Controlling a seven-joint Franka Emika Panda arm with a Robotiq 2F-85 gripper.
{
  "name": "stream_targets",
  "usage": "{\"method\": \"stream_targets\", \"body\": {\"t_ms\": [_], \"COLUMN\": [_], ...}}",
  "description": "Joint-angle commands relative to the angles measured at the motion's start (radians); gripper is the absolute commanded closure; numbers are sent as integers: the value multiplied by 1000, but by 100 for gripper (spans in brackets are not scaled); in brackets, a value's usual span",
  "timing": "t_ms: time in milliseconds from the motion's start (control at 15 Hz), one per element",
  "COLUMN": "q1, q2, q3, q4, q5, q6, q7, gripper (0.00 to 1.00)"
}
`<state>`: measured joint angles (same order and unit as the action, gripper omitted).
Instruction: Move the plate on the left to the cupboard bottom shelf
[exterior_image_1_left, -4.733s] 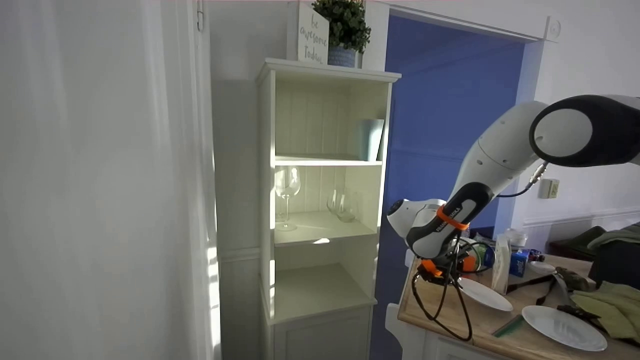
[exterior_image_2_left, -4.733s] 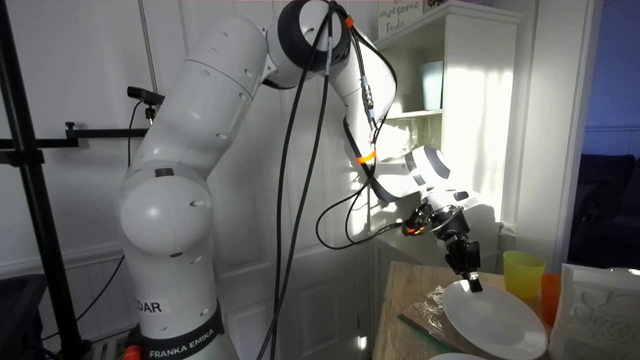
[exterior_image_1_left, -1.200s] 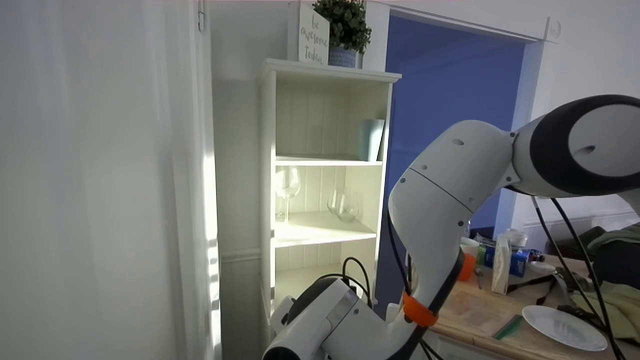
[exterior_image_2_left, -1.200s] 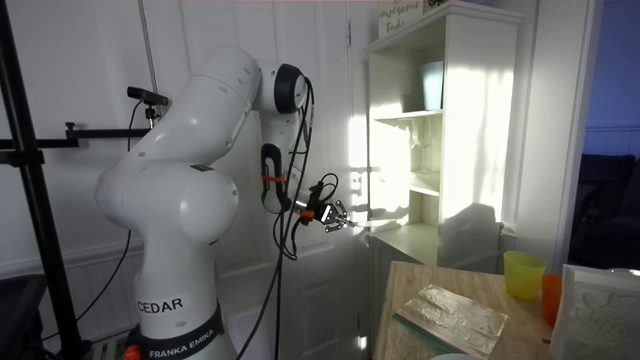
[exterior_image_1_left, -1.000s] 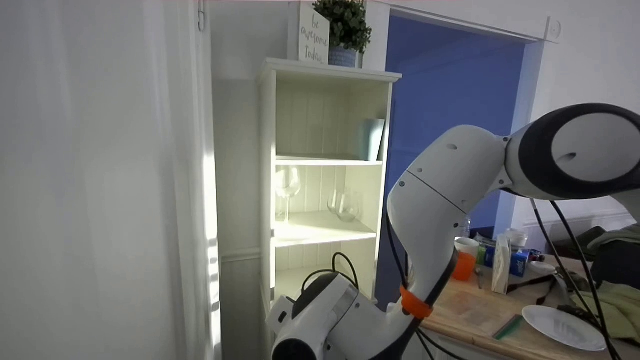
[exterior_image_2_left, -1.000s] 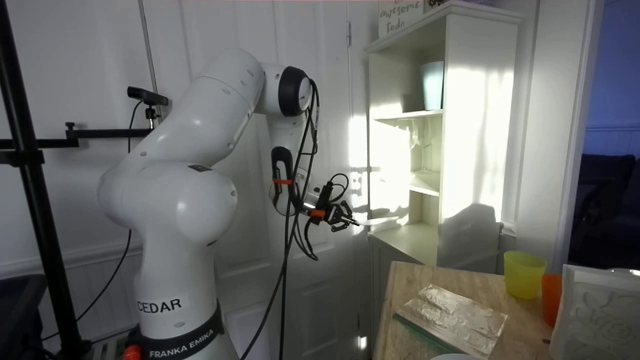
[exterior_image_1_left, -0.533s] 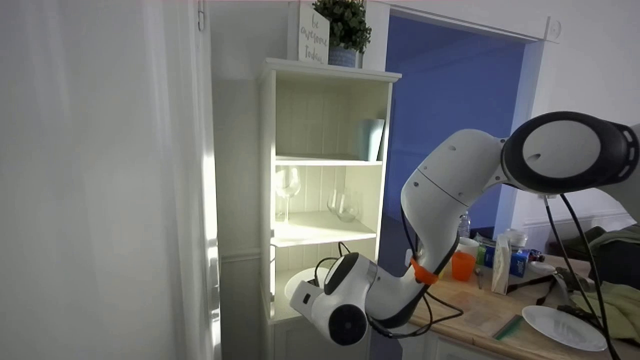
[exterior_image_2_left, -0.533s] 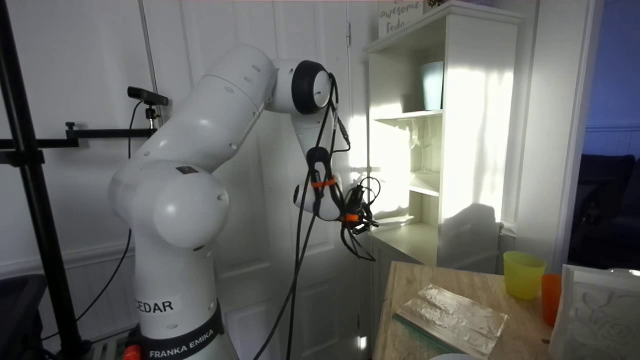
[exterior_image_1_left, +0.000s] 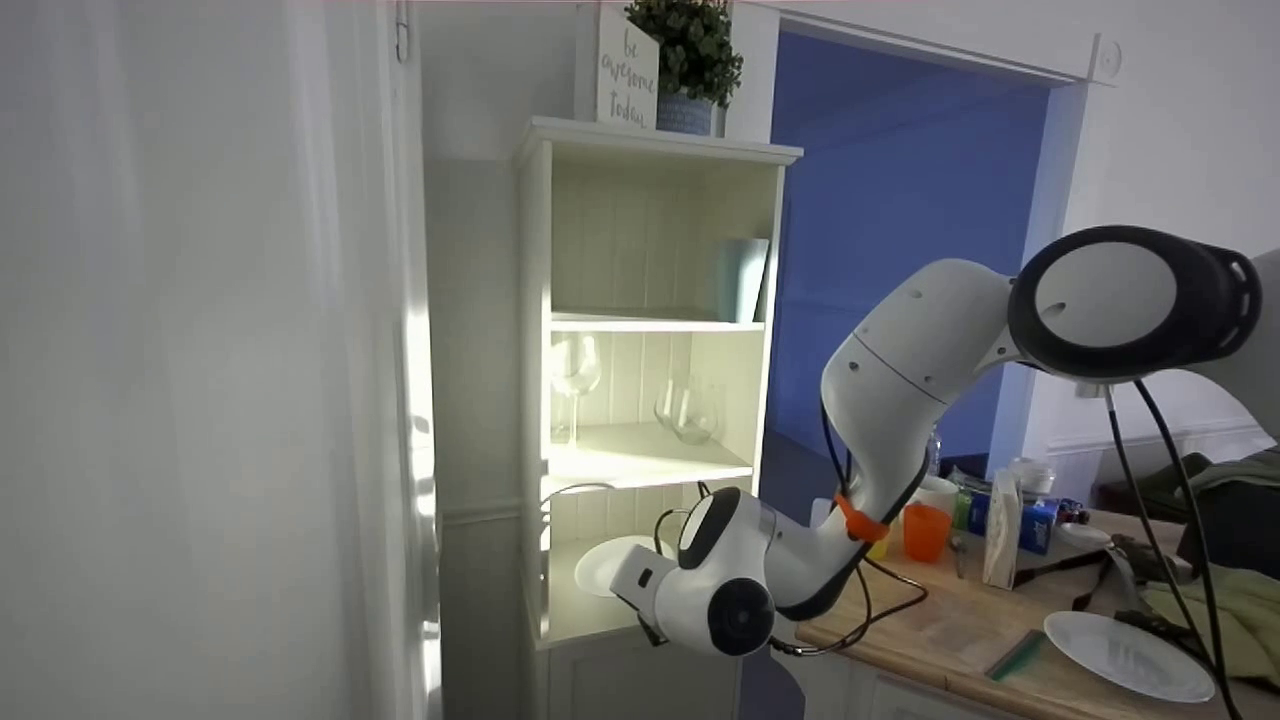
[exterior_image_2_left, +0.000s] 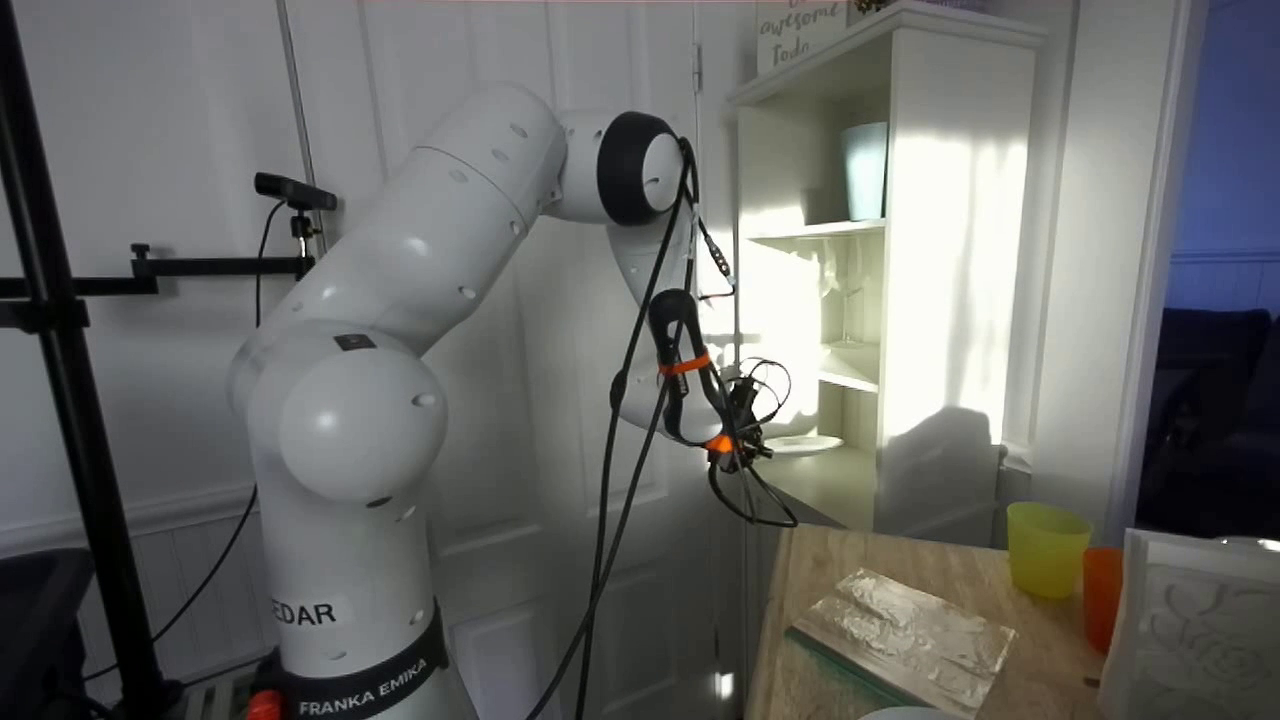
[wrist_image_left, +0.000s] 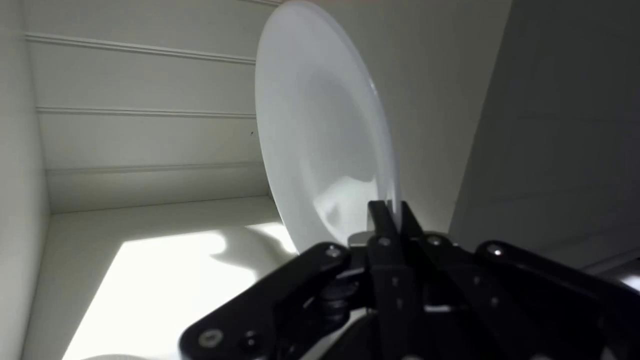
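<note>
While plate (wrist_image_left: 322, 125) is pinched at its edge | hand (wrist_image_left: 393, 206) nearly closed

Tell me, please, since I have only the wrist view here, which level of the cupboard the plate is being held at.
Observer: An exterior view shows the plate at the lowest open level, with the bottom shelf beneath it.
Operator: Thank you; could you say what stands one level up?
Observer: A stemmed glass stands on the middle shelf.
Operator: And is any other plate about?
Observer: Yes, a second white plate lies on the wooden tabletop.
</note>
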<state>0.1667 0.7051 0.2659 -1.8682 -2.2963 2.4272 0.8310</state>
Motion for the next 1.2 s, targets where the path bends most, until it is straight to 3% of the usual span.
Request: {"method": "stream_targets", "body": {"t_ms": [0, 1133], "q1": [-12, -101], "q2": [3, 192], "q3": [18, 48], "q4": [1, 290], "q5": [2, -119], "q6": [-6, 303], "q7": [-10, 19], "gripper": [96, 99]}}
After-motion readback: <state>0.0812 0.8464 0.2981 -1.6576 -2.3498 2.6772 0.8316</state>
